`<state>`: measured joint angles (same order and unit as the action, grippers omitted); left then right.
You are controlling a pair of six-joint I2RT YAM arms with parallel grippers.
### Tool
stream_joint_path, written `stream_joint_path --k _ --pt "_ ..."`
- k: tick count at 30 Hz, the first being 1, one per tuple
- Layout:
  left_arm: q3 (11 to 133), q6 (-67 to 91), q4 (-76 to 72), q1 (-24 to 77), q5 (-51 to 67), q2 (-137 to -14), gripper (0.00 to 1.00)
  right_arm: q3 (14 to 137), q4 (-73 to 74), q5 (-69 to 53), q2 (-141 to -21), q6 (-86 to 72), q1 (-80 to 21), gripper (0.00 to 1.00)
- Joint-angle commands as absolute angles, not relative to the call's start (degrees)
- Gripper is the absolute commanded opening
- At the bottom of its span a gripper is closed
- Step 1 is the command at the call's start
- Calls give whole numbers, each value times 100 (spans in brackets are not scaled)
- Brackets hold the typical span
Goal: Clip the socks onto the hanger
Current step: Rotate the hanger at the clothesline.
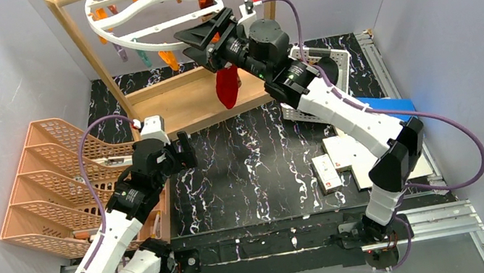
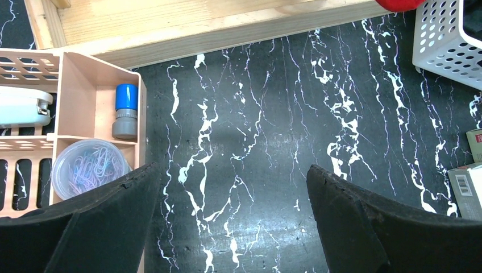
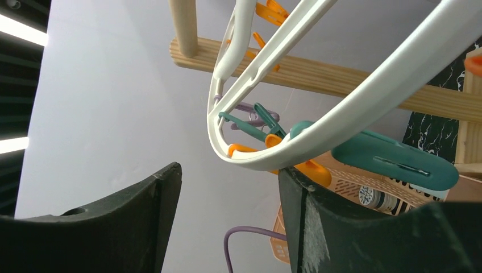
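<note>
The hanger [image 1: 153, 7], a white ring with orange and teal clips, hangs from the wooden frame at the back. My right gripper [image 1: 198, 37] is raised to its front rim, open and empty. In the right wrist view the hanger's rim [image 3: 364, 96] crosses just above my right gripper [image 3: 228, 176], with a teal clip [image 3: 398, 162] and an orange clip [image 3: 310, 170] by the right finger. A red sock [image 1: 227, 87] dangles under that gripper, its top hidden behind it. My left gripper [image 1: 182, 149] hovers low over the table, wide open and empty [image 2: 233, 170]. The red sock's tip [image 2: 401, 4] shows there.
The wooden frame's base board [image 1: 183, 105] lies on the black marble table [image 1: 252, 171], toward the back. A white lattice basket [image 1: 340, 58] with something dark in it stands at the right. A pink organiser [image 1: 48, 182] holding small items is at the left. White boxes [image 1: 345, 157] lie front right.
</note>
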<state>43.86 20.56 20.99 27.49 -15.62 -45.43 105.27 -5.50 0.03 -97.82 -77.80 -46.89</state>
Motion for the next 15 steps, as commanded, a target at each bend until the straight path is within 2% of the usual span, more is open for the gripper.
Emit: stream_joint_path --k 1,6,15 --pt "4348 1995 2106 2794 -1563 -4509 98 11067 -467 268 -9954 -7691 -4646 69" --pt "4343 2003 2107 2803 -1564 -4486 98 10961 -459 389 -9858 -7648 -4520 62" --pt "4346 2004 2101 2806 -1557 -4507 98 10665 -441 370 -9641 -7752 -4016 61"
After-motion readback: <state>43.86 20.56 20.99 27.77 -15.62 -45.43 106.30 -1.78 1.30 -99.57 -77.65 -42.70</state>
